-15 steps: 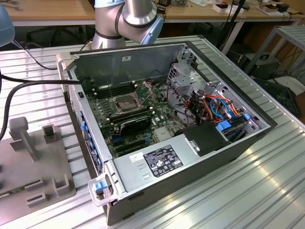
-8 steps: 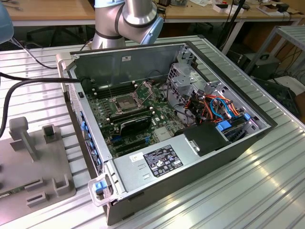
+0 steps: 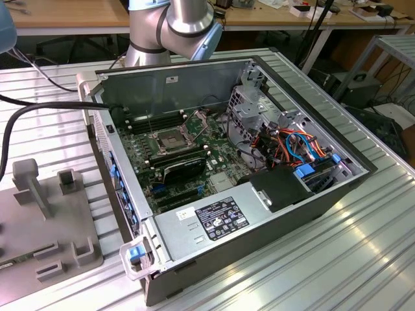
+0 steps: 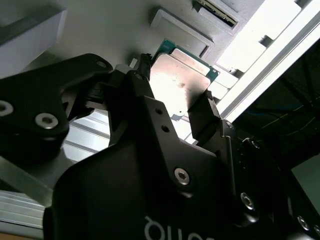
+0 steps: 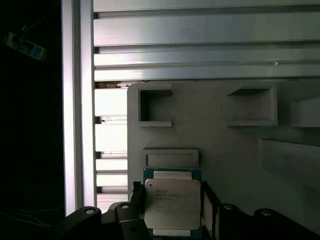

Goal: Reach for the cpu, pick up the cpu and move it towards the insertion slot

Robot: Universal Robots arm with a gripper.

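Observation:
The cpu (image 5: 172,206) (image 4: 186,75), a small square chip with a pale metal face and a green edge, lies flat between my gripper's (image 5: 171,194) (image 4: 176,80) two black fingers in both wrist views. One finger (image 5: 136,194) presses one edge and the other finger (image 5: 208,200) the opposite edge, so the gripper is shut on the chip. It sits over the grey plastic fixture (image 5: 215,125); whether it rests on the fixture or hangs just above it I cannot tell. The insertion slot (image 3: 167,138), a shiny metal frame with a dark centre, lies on the motherboard inside the open computer case.
The grey fixture (image 3: 48,217) with upright posts stands at the exterior view's left on the ribbed aluminium table (image 3: 324,259). The open case (image 3: 233,175) holds memory slots, a black heatsink-like block (image 3: 183,170), cables and a power supply. The arm's base (image 3: 172,26) rises behind the case.

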